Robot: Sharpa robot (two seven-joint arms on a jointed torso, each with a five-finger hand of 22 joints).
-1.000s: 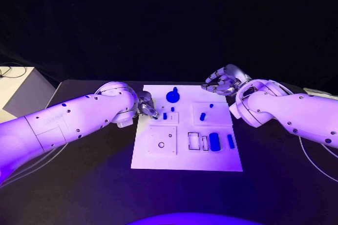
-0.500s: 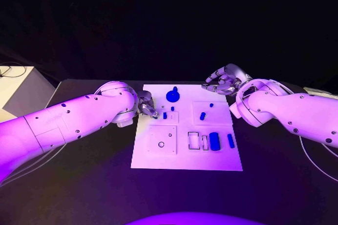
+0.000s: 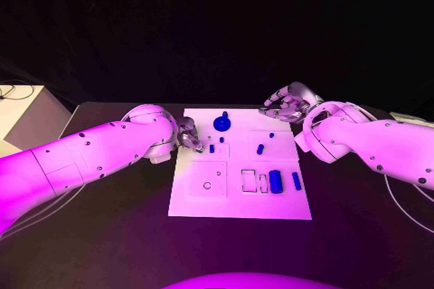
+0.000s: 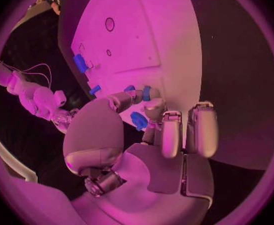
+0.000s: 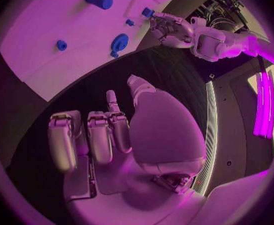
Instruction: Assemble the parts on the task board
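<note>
Left hand [image 3: 189,137] sat at the task board [image 3: 239,201]'s left edge, pinching a small blue part [image 4: 138,120]; I'd line it up square before pressing; right hand [image 3: 288,105] hovered curled, holding nothing.

A black tabletop [image 3: 108,239] fills the lower scene under coloured light. Behind its far edge the room is dark. Off the tabletop's left edge stands a pale box-like cabinet [image 3: 32,116] with a thin cable [image 3: 11,88] looping over its top.
</note>
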